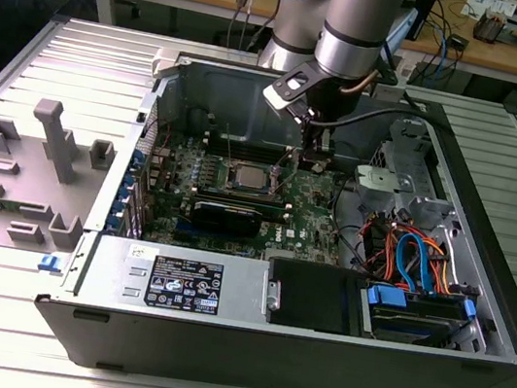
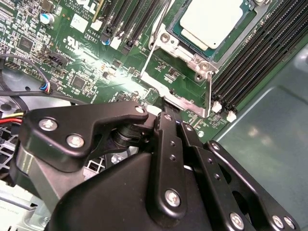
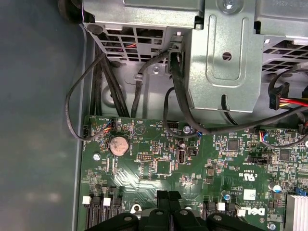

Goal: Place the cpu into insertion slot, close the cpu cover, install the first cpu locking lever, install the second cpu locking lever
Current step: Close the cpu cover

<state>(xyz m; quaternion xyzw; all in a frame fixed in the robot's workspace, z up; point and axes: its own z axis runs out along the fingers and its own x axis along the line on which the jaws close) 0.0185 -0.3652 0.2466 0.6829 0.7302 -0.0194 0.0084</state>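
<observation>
The cpu [image 1: 245,174] lies flat in the insertion slot on the green motherboard, its dull silver top [image 2: 211,19] showing. The cpu cover [image 2: 191,60] stands open, tilted up off the chip as a silver frame. A thin metal lever rod [image 2: 153,48] runs along one side of the socket, and another rod [image 2: 210,94] along the opposite side. My gripper [image 1: 314,164] hangs inside the case, just off the socket toward the exterior view's right. Its black fingertips [image 2: 166,120] are pressed close together beside a silver tab at the socket's edge. In the first wrist view the gripper [image 3: 168,196] hovers low over the board.
A power supply [image 1: 195,282] fills the case's front, and a drive bay with orange and blue cables [image 1: 415,258] sits at the exterior view's right. Black memory slots [image 2: 260,53] flank the socket. Loose black cables [image 3: 178,96] and a metal bracket [image 3: 226,57] lie beyond the board. Grey fixtures [image 1: 51,137] stand outside the case.
</observation>
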